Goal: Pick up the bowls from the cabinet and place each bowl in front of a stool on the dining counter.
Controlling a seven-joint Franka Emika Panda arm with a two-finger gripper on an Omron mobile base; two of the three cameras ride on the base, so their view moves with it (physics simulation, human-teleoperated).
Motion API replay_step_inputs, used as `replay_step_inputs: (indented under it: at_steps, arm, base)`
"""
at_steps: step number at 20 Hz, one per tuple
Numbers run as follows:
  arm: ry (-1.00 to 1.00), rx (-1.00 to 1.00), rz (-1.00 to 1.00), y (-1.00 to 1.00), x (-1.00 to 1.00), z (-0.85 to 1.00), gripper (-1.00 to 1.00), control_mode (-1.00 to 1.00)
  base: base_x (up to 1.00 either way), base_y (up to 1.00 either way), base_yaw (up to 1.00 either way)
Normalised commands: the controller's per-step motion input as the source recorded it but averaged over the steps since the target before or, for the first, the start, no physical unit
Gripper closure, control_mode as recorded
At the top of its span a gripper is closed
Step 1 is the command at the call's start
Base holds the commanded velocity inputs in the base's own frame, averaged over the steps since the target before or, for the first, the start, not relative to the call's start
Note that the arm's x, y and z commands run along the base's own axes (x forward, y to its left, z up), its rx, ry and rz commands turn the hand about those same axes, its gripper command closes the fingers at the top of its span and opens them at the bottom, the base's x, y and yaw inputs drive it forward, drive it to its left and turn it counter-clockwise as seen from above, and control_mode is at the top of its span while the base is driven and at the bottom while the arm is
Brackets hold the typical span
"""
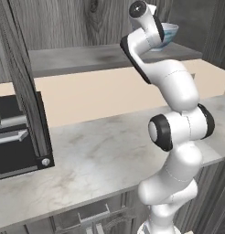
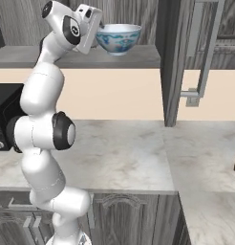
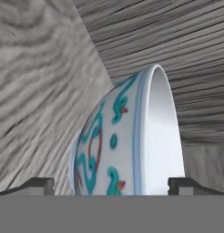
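Gripper (image 3: 111,184) stands released at the white bowl with blue-green pattern (image 3: 132,145), one fingertip (image 3: 38,184) on either side of it, neither yet pressing. That bowl (image 2: 118,38) sits upright on the grey shelf (image 2: 133,55) of the open cabinet (image 2: 169,62), above the marble tabletop (image 2: 133,153). I judge the step to be the first pick: the next move calls for easing forward a touch, then clenching across the bowl's rim before lifting it clear of the shelf.
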Motion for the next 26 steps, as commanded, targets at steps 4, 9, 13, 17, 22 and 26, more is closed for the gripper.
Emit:
replay_step_inputs:
  at_steps: [4,9,13,17,22,26]
  arm:
    - [0.0,0.0,0.0,-0.14,0.21,0.0,-1.0,-1.0]
    - [0.02,0.0,0.0,-0.15,0.13,0.0,-1.0,-1.0]
    - [0.0,0.0,0.0,-0.06,0.0,0.0,-1.0,-1.0]
    - [0.0,0.0,0.0,0.0,0.0,0.0,-1.0,-1.0]
    - [0.0,0.0,0.0,0.0,0.0,0.0,1.0,-1.0]
    - [0.0,0.0,0.0,-0.01,0.0,-0.11,1.0,-1.0]
  base:
    - [0.0,0.0,0.0]
    - [0.0,0.0,0.0]
    - [0.0,0.0,0.0]
    - [0.0,0.0,0.0]
    - [0.0,0.0,0.0]
    - [0.0,0.0,0.0]
